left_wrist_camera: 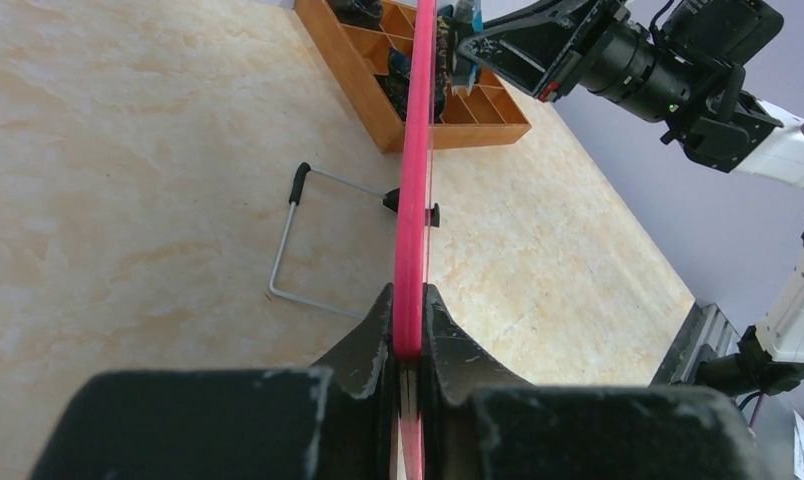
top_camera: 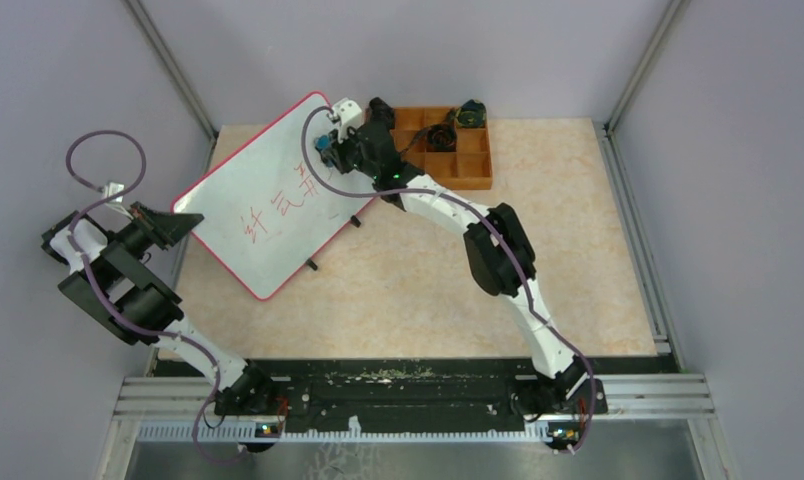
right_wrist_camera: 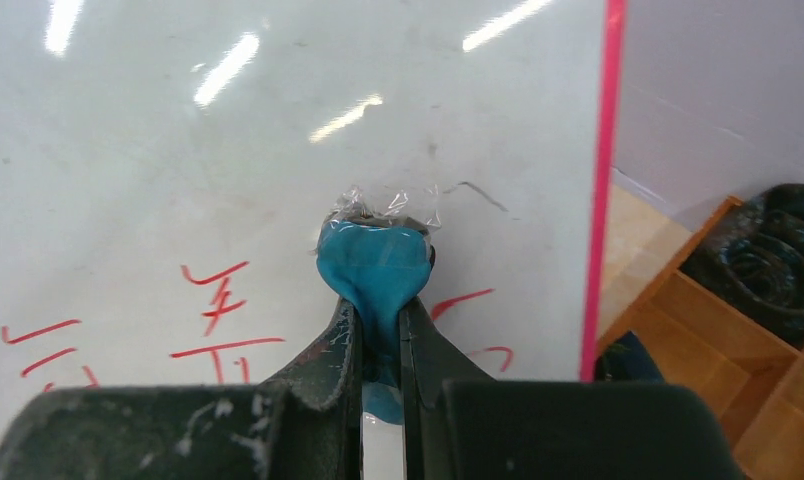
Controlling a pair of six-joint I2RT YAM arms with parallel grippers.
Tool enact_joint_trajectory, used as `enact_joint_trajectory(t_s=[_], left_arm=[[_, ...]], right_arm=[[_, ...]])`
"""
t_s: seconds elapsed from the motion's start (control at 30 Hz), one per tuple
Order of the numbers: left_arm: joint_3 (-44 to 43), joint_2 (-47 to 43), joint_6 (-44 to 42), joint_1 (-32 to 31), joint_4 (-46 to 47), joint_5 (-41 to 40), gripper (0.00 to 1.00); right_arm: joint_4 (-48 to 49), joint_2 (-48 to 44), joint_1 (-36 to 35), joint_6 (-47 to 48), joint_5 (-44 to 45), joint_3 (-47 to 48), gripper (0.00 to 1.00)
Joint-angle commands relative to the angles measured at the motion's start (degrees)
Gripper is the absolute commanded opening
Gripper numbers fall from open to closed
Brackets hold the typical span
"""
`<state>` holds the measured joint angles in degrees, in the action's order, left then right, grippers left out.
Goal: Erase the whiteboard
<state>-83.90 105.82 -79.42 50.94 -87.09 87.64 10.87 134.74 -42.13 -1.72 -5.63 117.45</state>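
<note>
The glossy white whiteboard, with a thin red rim and rounded corners, stands tilted near the worktop's far-left corner. The left gripper is clamped on its rim. The right gripper pinches a soft teal pad against the board's face near the far edge.

Seen from above, the whiteboard stands on your table at ten o'clock from centre. The tray lies at twelve o'clock, just right of it. Your left gripper clamps the board's eight o'clock edge. Your right gripper, near its one o'clock corner, presses a pad against its face.
</note>
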Motion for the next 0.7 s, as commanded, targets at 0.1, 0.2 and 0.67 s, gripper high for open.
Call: enact_joint_trajectory(t_s=[0.1, 0.2, 0.67], left_arm=[[1.1, -0.3, -4.5, 1.8, 6.1, -4.4, 0.00], [1.3, -0.6, -4.8, 1.9, 6.1, -4.5, 0.00], [1.0, -0.1, -4.5, 1.8, 6.1, -5.1, 0.00]], right_arm=[[-2.5, 2.9, -3.3, 1.9, -1.4, 6.3, 0.00], [-4.4, 4.9, -2.1, 2.4, -0.4, 9.2, 0.00], [-4.1, 6.3, 5.4, 1.8, 0.8, 11.1, 0.00]])
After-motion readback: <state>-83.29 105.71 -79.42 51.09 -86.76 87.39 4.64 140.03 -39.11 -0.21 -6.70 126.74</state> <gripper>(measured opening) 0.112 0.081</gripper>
